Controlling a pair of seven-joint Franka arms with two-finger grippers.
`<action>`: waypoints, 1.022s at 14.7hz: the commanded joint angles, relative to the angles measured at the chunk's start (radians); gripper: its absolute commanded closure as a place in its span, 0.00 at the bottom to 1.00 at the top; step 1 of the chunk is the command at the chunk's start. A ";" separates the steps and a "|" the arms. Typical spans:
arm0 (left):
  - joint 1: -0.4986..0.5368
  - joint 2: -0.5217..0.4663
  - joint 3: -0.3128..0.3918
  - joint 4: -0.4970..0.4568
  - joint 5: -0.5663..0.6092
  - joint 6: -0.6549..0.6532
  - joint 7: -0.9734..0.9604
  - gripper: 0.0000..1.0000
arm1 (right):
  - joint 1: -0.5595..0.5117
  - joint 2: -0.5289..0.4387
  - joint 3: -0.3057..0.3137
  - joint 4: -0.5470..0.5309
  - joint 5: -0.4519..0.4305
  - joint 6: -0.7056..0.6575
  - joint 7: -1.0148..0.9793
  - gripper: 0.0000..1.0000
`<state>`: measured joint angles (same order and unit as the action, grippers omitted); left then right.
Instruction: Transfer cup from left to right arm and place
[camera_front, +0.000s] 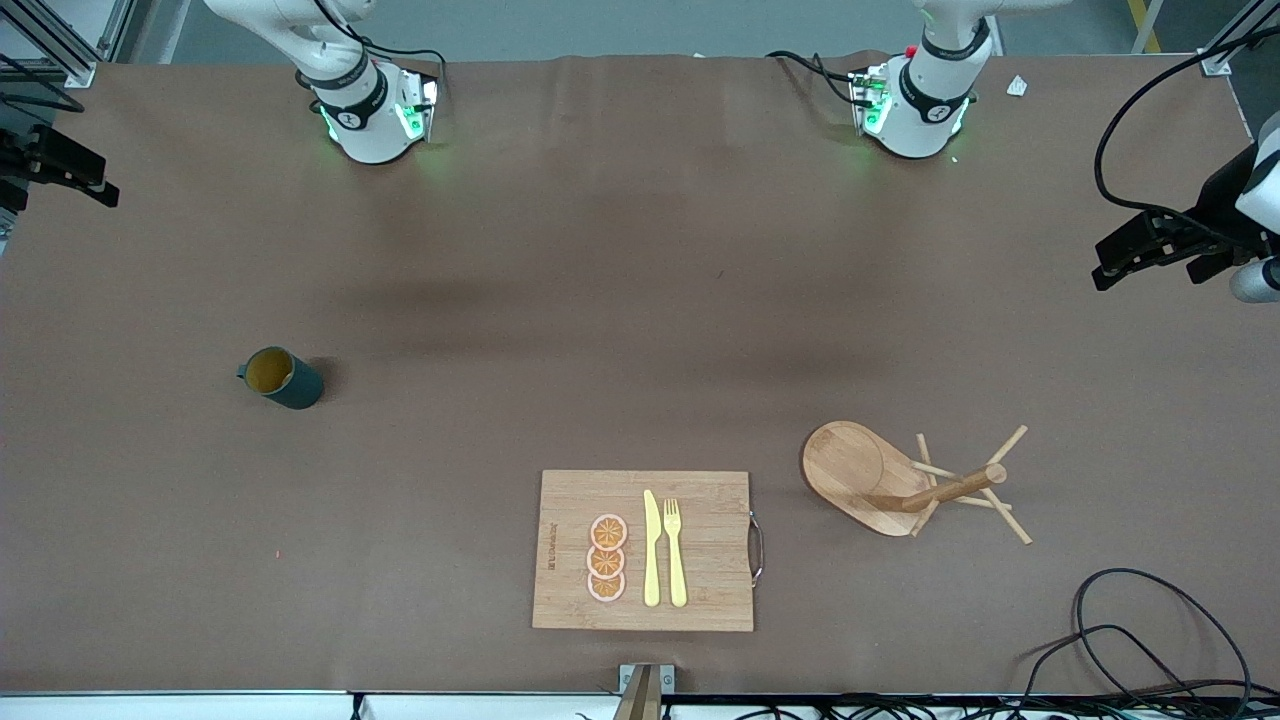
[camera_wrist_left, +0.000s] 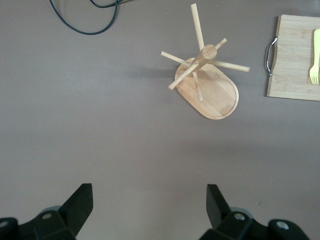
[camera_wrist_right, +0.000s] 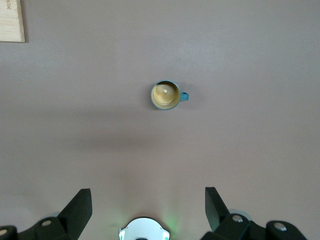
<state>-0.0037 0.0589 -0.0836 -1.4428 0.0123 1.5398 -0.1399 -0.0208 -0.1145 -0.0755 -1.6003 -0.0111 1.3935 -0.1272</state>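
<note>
Both claws hang spread and empty, left gripper (camera_wrist_left: 147, 210) over bare table near the peg rack (camera_wrist_left: 206, 75), right gripper (camera_wrist_right: 147, 210) high over the upright cup (camera_wrist_right: 166, 95) toward its own end (likely light, rigid, smooth-glazed: pinch the rim wall, clear of the handle).

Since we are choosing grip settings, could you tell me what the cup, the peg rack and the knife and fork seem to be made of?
Cup: probably glazed ceramic, matte dark teal outside, tan inside.
Peg rack: light wood with visible grain, smooth finish.
Knife and fork: likely plastic, uniform pale yellow with no metallic shine.
</note>
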 joint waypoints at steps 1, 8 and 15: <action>-0.001 0.006 0.004 0.019 -0.011 -0.018 0.009 0.00 | -0.011 -0.019 0.005 -0.027 0.010 0.013 0.001 0.00; -0.001 0.006 0.004 0.019 -0.011 -0.018 0.013 0.00 | -0.016 -0.017 0.003 -0.023 0.013 0.025 0.001 0.00; -0.002 0.004 0.004 0.019 -0.012 -0.018 0.014 0.00 | -0.027 -0.017 0.005 -0.021 0.022 0.029 0.006 0.00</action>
